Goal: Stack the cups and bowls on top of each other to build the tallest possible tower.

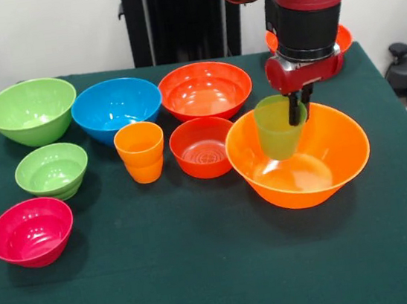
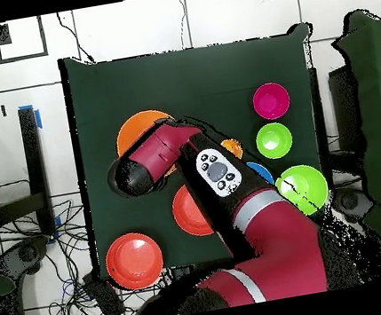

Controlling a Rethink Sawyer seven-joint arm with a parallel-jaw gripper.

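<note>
Eight bowls and two cups stood on the table [image 1: 204, 272]: three orange or red-orange bowls plus one behind the arm, two green, one blue, one pink. The gripper [image 1: 299, 106] was clamped on the rim of the translucent green cup [image 1: 279, 127]. The cup was upright, mouth up, inside the largest orange bowl [image 1: 339, 156]; the orange cup [image 1: 140, 153] stood apart.

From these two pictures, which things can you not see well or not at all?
- Green cup: in the overhead view the arm covers it.
- Gripper: in the overhead view the arm hides it.
- Large orange bowl: in the overhead view the arm partly covers it.
- Orange item behind the arm: in the front view only its edge shows, so what it is stays unclear.
</note>
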